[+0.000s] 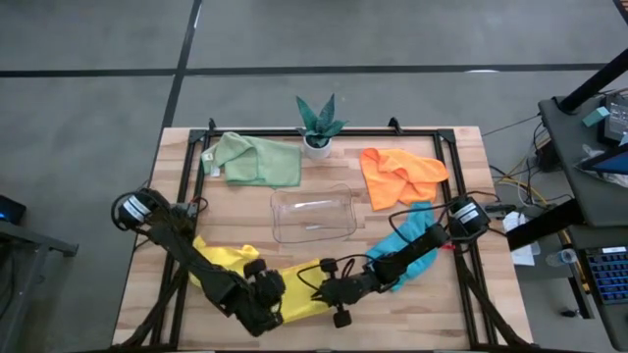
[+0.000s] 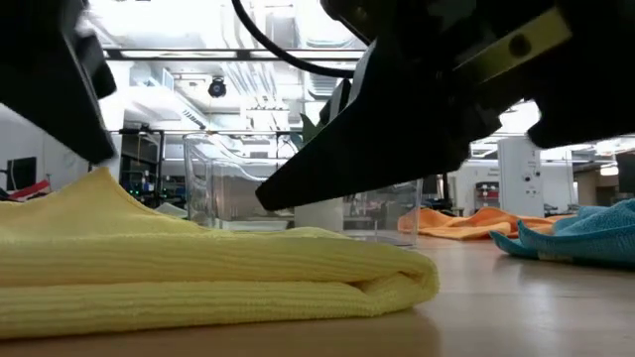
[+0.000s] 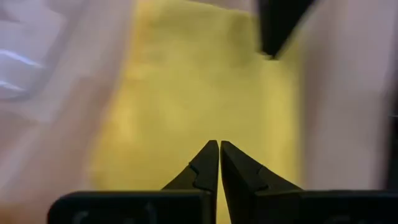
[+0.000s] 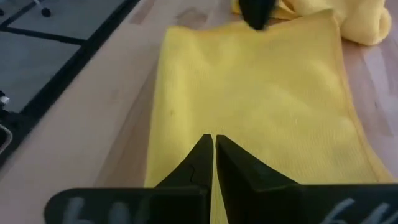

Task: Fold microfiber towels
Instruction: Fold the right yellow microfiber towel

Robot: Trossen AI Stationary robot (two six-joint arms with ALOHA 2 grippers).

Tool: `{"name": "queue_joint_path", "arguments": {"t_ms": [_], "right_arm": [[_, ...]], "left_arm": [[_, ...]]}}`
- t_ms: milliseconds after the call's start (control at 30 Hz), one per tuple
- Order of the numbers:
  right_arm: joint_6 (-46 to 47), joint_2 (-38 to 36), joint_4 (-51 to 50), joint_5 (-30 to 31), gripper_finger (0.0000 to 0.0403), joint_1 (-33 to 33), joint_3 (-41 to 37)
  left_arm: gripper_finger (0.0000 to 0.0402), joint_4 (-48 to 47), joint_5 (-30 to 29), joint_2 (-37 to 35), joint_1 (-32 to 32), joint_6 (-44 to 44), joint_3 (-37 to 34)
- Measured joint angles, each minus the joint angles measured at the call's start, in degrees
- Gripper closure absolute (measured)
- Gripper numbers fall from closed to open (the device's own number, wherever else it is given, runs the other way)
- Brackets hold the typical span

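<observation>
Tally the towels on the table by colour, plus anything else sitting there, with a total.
Yellow towel: 1 clear, maybe more bunched
Orange towel: 1
Teal towel: 1
Green towel: 1
Tray: 1
Plant: 1
Total: 6

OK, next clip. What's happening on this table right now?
Both arms are bent over a yellow towel at the table's near edge. The left gripper and right gripper are both shut, their tips over its flat folded surface, gripping nothing. The low view shows that towel doubled over. A pale green towel, an orange towel and a teal towel lie crumpled around a clear plastic tray, not yet folded.
</observation>
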Motion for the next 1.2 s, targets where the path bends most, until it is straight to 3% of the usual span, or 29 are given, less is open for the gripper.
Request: {"name": "queue_joint_path", "arguments": {"t_ms": [167, 500, 1000, 1200], "right_arm": [[-1.3, 0.0, -1.7, 5.3, 0.039, -1.4, -0.2], [0.4, 0.2, -4.7, 5.4, 0.039, -4.0, -1.8], [3.0, -0.8, -13.0, 8.1, 0.039, -3.9, -1.8], [3.0, -3.5, -15.6, 7.9, 0.039, -2.9, -2.0]], "left_arm": [[0.0398, -3.9, -1.3, 0.1, 1.3, -1.7, -2.0], [0.0398, -4.1, 3.6, 0.1, 1.2, -7.6, -8.5], [0.0398, -4.4, 3.9, -4.7, 0.9, -5.8, -6.3], [0.0398, -2.6, 7.8, -6.3, -1.4, -7.9, -5.9]]}}
